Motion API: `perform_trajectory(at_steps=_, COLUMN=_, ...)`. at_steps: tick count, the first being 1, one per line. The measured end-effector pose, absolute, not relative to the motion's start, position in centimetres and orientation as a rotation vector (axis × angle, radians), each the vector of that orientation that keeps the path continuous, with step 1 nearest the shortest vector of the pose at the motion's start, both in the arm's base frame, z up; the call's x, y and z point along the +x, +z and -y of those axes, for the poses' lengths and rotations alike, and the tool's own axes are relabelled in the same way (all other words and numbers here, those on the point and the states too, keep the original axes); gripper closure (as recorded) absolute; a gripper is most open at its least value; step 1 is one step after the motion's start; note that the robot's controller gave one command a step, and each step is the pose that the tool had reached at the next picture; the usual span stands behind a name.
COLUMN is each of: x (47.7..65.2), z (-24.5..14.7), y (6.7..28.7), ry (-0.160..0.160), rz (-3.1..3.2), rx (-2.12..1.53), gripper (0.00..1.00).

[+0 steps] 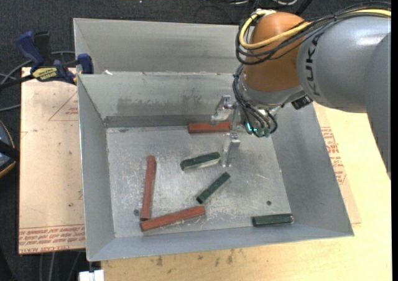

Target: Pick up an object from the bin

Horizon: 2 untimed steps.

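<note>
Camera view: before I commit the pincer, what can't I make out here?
- Red stick by the back wall: its right end is hidden behind the pincer.
- Dark green stick mid-bin: whether the pincer touches its right end or hangs above it cannot be told from this angle.
- Back right corner of the bin: floor and wall are covered by the orange wrist cover.

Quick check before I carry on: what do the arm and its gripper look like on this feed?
The arm is a thick, rounded silver-grey tube with dark KUKA lettering near the wrist. A smooth, dome-shaped orange cover caps the wrist, with yellow and black cables looped over it. The gripper below it is slim bare metal.
</note>
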State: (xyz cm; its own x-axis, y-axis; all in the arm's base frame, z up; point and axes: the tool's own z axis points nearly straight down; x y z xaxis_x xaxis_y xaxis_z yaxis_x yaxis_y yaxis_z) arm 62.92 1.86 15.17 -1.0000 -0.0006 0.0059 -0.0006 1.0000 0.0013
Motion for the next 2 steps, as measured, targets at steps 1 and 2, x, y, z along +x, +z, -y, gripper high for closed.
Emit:
perform_trajectory(at_steps=1, x=63.1, z=-1.9, y=15.6, ry=-0.002, rz=3.143, rx=0.001, gripper=0.00)
perform_trajectory(at_steps=2, x=60.8, z=-2.9, y=7.7, ry=-0.005, rz=3.166, rx=-0.002, gripper=1.00)
